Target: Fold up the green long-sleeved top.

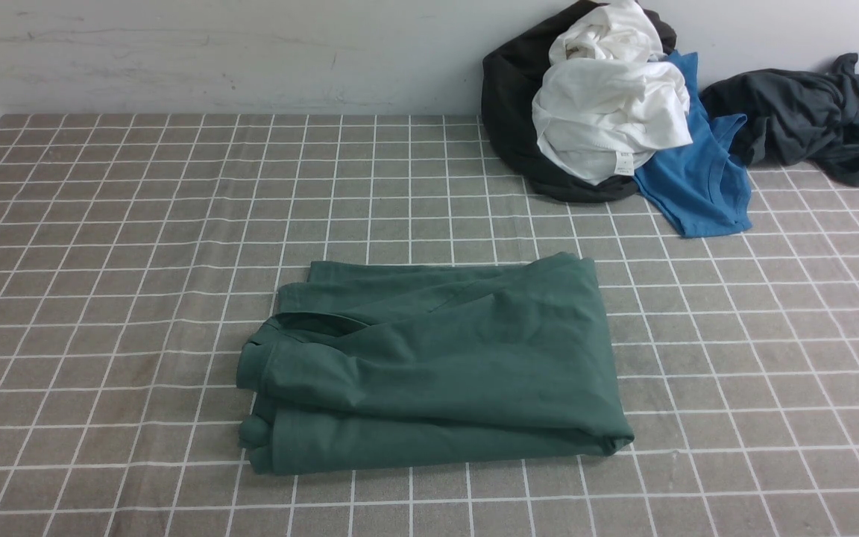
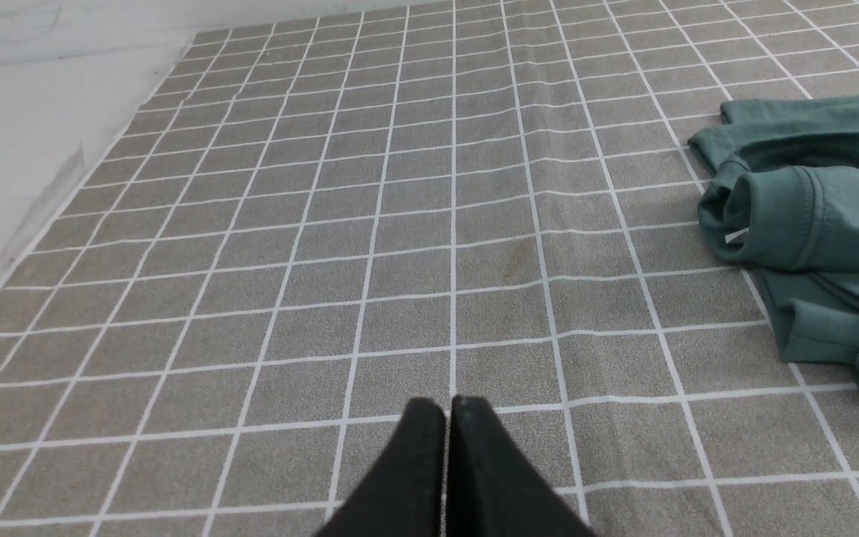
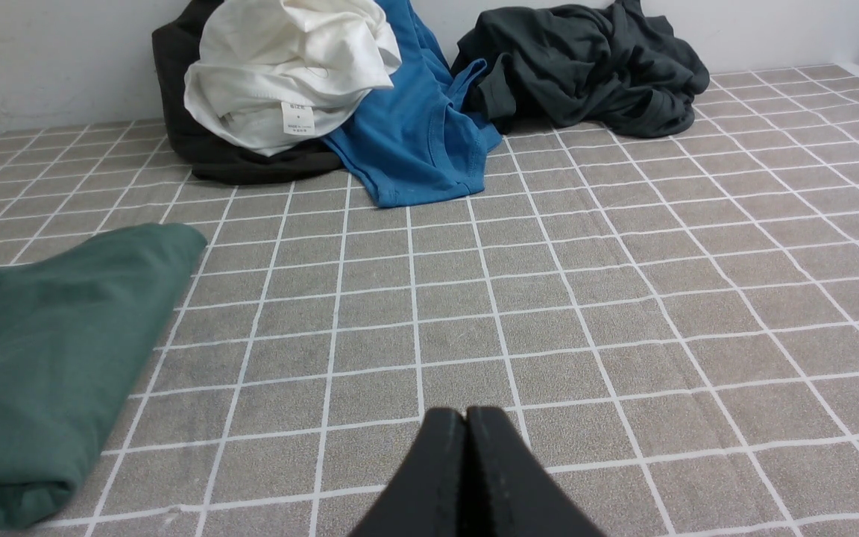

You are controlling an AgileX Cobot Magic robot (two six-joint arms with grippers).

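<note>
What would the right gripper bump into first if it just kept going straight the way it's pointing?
Probably the blue shirt at the back; the right gripper points along the bare checked tablecloth toward it. The green top lies off to the side. Depth is uncertain.

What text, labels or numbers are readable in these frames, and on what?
"SIZE" (probably; small and soft): top line of the tag on the white shirt, right wrist view. The lines below it are too small to read.
The same tag in the front view: print is blurred, unreadable.
The white scrap at the green top's cuff, left wrist view: no print can be made out.
Nothing else carries text.
</note>
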